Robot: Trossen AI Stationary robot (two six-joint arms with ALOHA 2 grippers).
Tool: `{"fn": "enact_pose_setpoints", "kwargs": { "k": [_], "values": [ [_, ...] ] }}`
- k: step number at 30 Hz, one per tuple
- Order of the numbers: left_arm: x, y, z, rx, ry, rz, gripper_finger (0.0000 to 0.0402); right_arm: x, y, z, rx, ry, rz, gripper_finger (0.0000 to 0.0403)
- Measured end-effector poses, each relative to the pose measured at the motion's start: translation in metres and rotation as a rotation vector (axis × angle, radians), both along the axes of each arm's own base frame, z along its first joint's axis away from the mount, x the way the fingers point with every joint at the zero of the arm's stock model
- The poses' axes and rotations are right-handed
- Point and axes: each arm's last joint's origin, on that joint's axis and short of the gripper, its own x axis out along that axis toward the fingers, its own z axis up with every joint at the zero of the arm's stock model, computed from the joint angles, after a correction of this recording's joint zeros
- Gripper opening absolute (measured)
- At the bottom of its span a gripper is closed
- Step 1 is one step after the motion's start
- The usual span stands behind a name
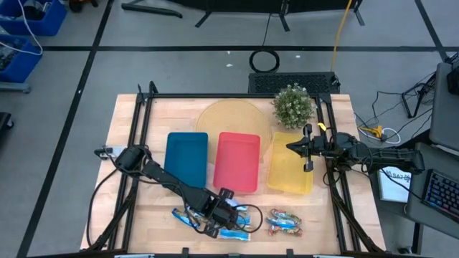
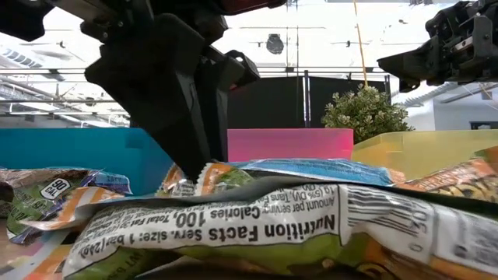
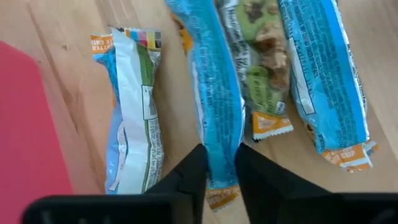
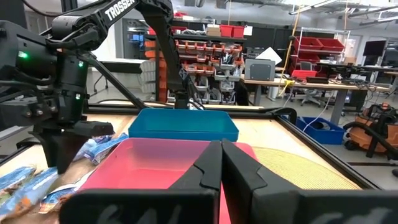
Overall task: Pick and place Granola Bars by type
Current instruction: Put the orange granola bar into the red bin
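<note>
Nearest me, my left gripper (image 3: 220, 163) pinches a blue bar (image 3: 211, 93) beside the red tray (image 1: 237, 161); crowded neighbouring bars may drag along.

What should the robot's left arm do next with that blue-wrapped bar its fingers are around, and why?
Probably lift it straight up a little. The left end effector has its fingers on either side of one blue-wrapped bar lying on the wood among other bars, seemingly pinching it. A small lift would free it from its neighbours before carrying it toward the trays.
</note>
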Motion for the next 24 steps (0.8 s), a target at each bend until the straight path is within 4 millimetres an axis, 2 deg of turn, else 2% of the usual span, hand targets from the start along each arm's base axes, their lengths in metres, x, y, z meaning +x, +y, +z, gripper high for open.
{"fn": "enact_pose_setpoints", "kwargs": {
  "k": [6,13,18,24],
  "values": [
    [0.0,0.001,0.0,0.053,-0.021,-0.044,0.0008,0.0,0.0,0.0,-0.013,0.001,-0.001,0.0],
    [-0.002,0.001,0.007,0.125,-0.035,-0.007,0.0004,0.0,0.0,0.0,-0.008,0.0,-0.001,0.0],
    [-0.002,-0.007,0.04,0.162,-0.071,0.023,0.0005,0.0,0.0,0.0,-0.009,0.001,-0.001,0.0],
    [-0.001,-0.01,0.097,0.336,-0.146,0.052,0.0005,0.0,0.0,0.0,-0.009,-0.003,-0.001,0.0]
  ]
}}
